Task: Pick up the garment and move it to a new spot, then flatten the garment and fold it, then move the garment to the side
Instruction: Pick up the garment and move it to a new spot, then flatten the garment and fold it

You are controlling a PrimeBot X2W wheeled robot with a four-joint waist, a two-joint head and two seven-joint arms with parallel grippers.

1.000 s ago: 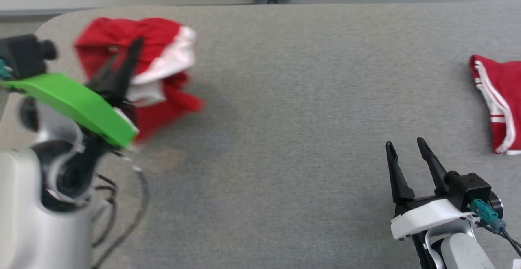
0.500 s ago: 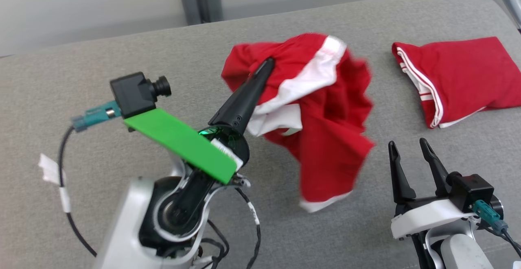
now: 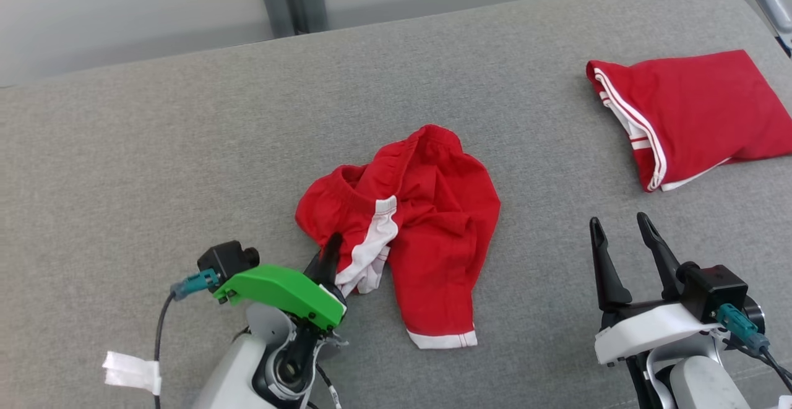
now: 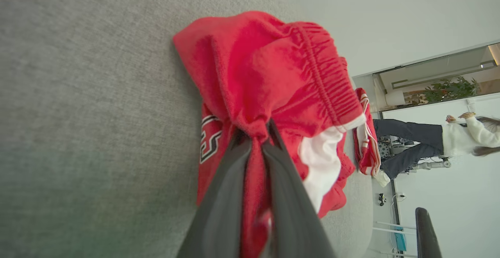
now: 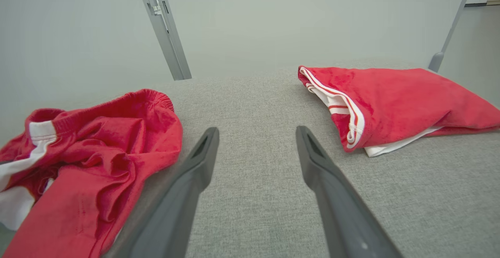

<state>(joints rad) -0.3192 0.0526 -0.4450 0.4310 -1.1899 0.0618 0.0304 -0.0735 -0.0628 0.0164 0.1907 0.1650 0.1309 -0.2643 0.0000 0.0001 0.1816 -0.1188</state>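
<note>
The red garment point(image 3: 427, 223), which hung in the air from the left pincer point(image 3: 330, 254) half a second ago, now lies crumpled on the counter point(image 3: 154, 161). That pincer has come down low and drawn back toward the robot, at the garment's near-left edge.

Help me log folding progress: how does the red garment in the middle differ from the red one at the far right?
The middle garment lies crumpled; the far-right garment is folded into a flat packet. The middle garment is pinched by the left gripper; the far-right garment lies untouched. The middle garment shows a broad white panel; the far-right garment, thin white stripes. Both are red with white trim and rest on the grey table.
</note>
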